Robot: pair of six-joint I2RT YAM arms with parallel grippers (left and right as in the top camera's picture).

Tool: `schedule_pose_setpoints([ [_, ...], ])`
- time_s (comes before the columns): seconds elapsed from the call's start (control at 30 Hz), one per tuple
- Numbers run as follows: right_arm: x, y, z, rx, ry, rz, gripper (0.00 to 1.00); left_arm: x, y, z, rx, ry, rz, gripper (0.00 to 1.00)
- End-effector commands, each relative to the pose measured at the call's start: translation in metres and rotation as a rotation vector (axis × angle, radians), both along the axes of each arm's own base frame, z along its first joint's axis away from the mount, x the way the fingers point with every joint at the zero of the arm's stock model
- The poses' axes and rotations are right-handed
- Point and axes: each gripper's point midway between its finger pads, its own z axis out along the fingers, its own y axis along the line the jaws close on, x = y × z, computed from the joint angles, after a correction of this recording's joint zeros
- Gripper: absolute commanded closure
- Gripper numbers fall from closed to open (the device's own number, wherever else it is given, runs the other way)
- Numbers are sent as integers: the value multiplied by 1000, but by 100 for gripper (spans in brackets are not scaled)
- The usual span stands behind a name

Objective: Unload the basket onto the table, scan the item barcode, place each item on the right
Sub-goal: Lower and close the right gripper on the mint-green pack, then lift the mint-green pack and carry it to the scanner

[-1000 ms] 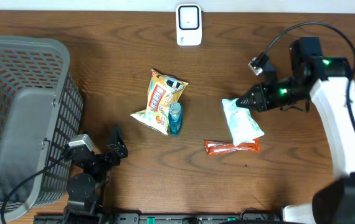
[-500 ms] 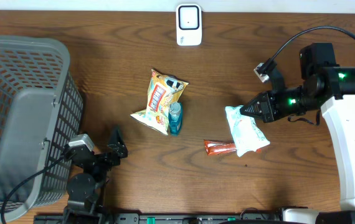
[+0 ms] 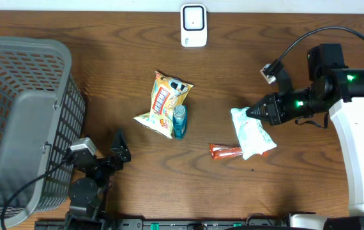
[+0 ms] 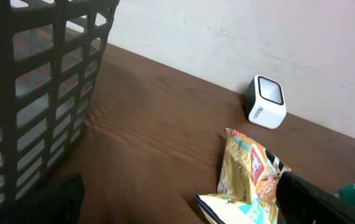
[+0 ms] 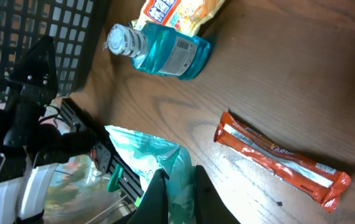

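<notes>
Right pincer (image 3: 253, 112), jaws clamped on the top edge of a white-and-teal pouch (image 3: 252, 131), right of desk centre. The pouch extends away from the jaws, and in the overhead view its lower end overlaps the right end of an orange bar (image 3: 233, 151). Further left, a blue bottle (image 3: 179, 121) lies against a yellow snack bag (image 3: 165, 102). Scanner (image 3: 193, 25) at the far edge of the desk (image 3: 105, 51), well apart from the pouch. Left pincer (image 3: 122, 145), jaws wide apart and empty, beside the grey basket (image 3: 22, 121).
</notes>
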Motion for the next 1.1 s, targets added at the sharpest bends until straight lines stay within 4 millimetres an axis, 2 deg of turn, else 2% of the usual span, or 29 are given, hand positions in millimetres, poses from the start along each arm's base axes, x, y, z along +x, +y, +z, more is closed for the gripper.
schedule_pose_setpoints([
  [0.0, 0, 3, 7, 18, -38, 15, 99, 0, 3, -15, 21, 40, 15, 2],
  [0.13, 7, 6, 9, 20, -79, 20, 99, 0, 3, -16, 21, 40, 15, 2],
  [0.27, 24, 18, 13, 20, -164, 42, 99, 0, 3, -15, 21, 40, 15, 2],
  [0.43, 78, 26, 4, -191, -417, 24, 99, 0, 3, -16, 21, 40, 15, 2],
  [0.57, 128, 26, -3, -333, -510, -158, 99, 0, 3, -15, 21, 40, 15, 2],
  [0.87, 241, 70, 22, -417, -1017, -259, 99, 0, 3, -16, 21, 40, 15, 2],
  [0.97, 267, 87, 22, -459, -1188, -239, 98, 0, 3, -15, 21, 40, 15, 2],
  [1.07, 288, 95, 33, -513, -1360, -310, 98, 0, 3, -15, 21, 40, 15, 2],
])
